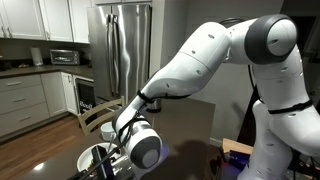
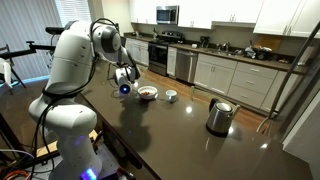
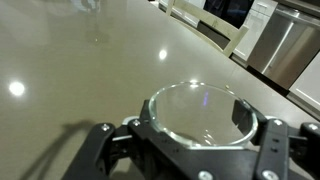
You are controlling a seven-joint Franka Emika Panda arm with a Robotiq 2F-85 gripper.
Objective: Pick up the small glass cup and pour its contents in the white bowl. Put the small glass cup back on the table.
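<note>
Fingers [image 3: 268, 138]: pinching the cup [image 3: 198, 112], one at 9 o'clock and one at 3 o'clock of its wall, as seen in the wrist view.

Cup: clear glass, round, with its open rim facing the wrist camera. The brown worktop [image 3: 90, 60] shows through the glass. In an exterior view the held cup appears raised just clear of the surface, though at that size this cannot be confirmed.

Arm [image 2: 70, 60]: white, bent forward over the near end of the worktop [image 2: 180, 140], with the wrist turned low. In an exterior view the arm [image 1: 200, 55] reaches across from 2 o'clock down to 7 o'clock.

Bowl [image 2: 147, 92]: standing on the worktop at 3 o'clock of the fingers and just beside them. It is upright, and its inside reads dark reddish.

Small dish [image 2: 170, 96]: white, at 3 o'clock of the bowl, near it but apart.

Kettle [image 2: 219, 116]: steel, upright, at 4 o'clock of the small dish and well apart from the bowl.
</note>
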